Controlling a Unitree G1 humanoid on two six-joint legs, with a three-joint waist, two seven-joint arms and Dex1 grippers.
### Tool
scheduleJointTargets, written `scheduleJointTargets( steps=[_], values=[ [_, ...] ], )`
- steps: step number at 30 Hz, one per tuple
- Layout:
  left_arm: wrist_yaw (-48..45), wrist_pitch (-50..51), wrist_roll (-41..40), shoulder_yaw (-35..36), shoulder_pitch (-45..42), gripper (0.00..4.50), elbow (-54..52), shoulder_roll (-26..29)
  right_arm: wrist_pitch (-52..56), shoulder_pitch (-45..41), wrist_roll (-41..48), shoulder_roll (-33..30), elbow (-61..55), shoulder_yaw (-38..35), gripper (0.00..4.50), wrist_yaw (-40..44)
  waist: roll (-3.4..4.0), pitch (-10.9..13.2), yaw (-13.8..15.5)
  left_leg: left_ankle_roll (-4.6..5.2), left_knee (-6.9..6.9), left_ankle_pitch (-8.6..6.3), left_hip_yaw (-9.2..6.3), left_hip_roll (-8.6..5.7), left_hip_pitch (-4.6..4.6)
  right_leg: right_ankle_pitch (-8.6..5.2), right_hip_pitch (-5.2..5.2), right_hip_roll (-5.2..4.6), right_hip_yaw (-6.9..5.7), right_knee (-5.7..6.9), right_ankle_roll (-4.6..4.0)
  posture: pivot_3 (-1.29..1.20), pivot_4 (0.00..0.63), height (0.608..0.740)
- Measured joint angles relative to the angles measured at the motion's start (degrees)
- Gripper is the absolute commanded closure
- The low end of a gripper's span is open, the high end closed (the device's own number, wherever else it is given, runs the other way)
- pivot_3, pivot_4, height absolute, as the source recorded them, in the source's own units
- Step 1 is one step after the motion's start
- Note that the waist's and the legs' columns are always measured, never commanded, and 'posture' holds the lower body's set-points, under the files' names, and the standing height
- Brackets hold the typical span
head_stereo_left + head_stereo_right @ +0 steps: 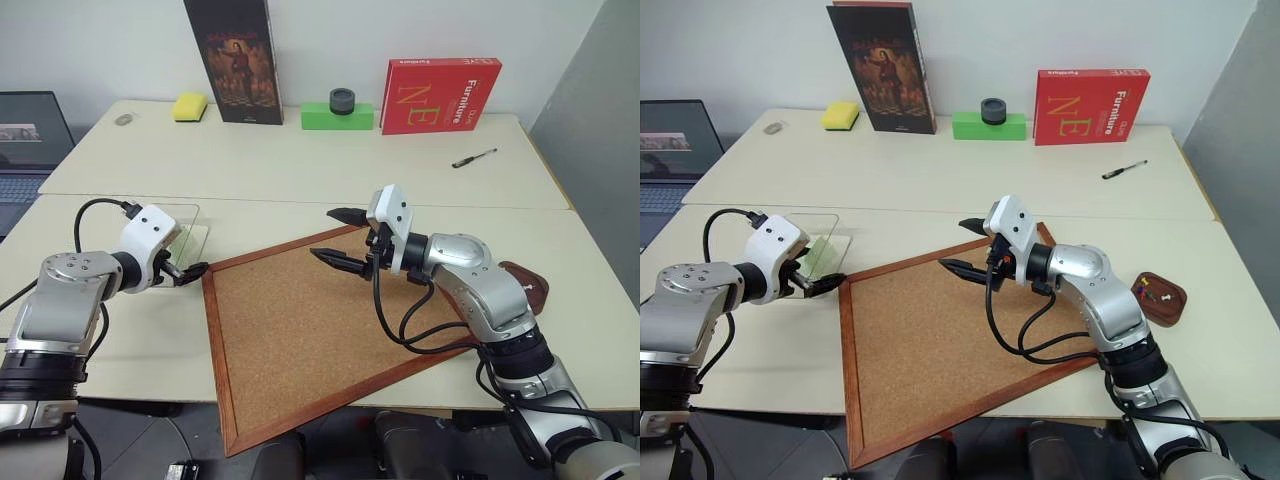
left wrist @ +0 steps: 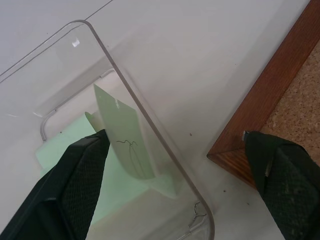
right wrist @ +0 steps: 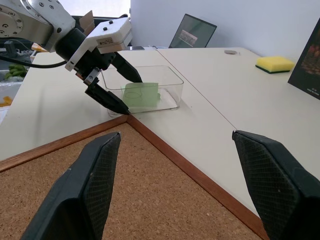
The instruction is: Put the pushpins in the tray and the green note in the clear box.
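The green note (image 3: 141, 95) lies in the clear box (image 3: 172, 80), pushpins (image 1: 1150, 294) in the tray (image 1: 1173, 306); both grippers open, empty

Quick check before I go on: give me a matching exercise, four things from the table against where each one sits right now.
Things:
1. green note
2. pushpins
3. pen
4. yellow sponge

Places:
A. in the tray, right of the cork board
B. on the far table, right side
C. in the clear box
D. on the far table, left of the dark upright book

Pairs: 1-C, 2-A, 3-B, 4-D
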Motion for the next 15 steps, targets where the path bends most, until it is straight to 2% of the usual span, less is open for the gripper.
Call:
scheduleJointTargets(
  steps=[9,13,15],
  values=[
    [0.7,-1.8,1.2,0.0,-0.6,0.01,0.6,0.0,0.1,0.0,0.0,0.0,0.0,-0.3,0.71,-0.1,0.00,0.0,0.0,0.00,0.00,0.00,0.00,0.00,0.00,0.00,0.00,0.00,0.00,0.00,0.00,0.00,0.150,0.740],
    [3.2,-1.7,-0.7,3.2,-3.1,0.01,1.1,-2.8,0.2,0.1,0.1,-0.1,-0.6,-0.5,0.71,0.0,0.00,0.0,0.1,0.00,0.02,0.00,0.00,0.00,-0.01,0.00,0.01,0.00,0.00,0.00,0.00,0.00,0.150,0.740],
    [3.0,-1.7,-3.7,5.6,-3.3,0.01,-2.0,-5.2,0.5,0.9,0.2,-0.6,-2.1,-1.1,0.71,0.1,-0.01,0.0,0.2,0.00,0.02,0.00,-0.01,-0.02,-0.05,0.02,0.01,-0.04,-0.01,-0.01,-0.04,0.00,0.150,0.740]
  ],
)
